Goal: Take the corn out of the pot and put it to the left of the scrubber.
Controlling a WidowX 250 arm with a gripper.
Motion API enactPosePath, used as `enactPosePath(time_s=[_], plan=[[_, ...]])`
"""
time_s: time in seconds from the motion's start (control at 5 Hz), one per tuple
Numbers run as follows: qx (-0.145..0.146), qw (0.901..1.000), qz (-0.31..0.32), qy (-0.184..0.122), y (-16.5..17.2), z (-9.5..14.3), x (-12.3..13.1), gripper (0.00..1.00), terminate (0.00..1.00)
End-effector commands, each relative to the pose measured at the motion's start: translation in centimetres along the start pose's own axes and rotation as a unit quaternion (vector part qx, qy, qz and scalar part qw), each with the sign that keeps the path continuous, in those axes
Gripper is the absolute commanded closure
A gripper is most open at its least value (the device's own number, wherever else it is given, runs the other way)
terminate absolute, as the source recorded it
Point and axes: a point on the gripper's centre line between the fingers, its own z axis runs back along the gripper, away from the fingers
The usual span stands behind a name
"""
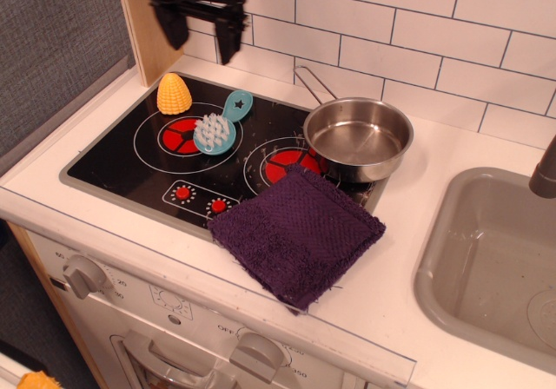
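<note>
The corn [174,94] stands at the stovetop's [122,163] back-left corner, beside the scrubber [219,127]; the gripper [201,31] hangs wide, empty

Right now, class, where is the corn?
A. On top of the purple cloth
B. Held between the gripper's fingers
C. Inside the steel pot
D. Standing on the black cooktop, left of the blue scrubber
D. The corn stands upright on the cooktop just left of the scrubber; the pot is empty, and the open gripper hangs above the corn, holding nothing.
</note>
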Motion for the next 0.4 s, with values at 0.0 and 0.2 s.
enactPosePath(time_s=[0.0,0.2], plan=[[0.001,0.9994,-0.016,-0.031,-1.58,3.21,-0.10,0.00,0.00],[0.001,0.9994,-0.016,-0.031,-1.58,3.21,-0.10,0.00,1.00]])
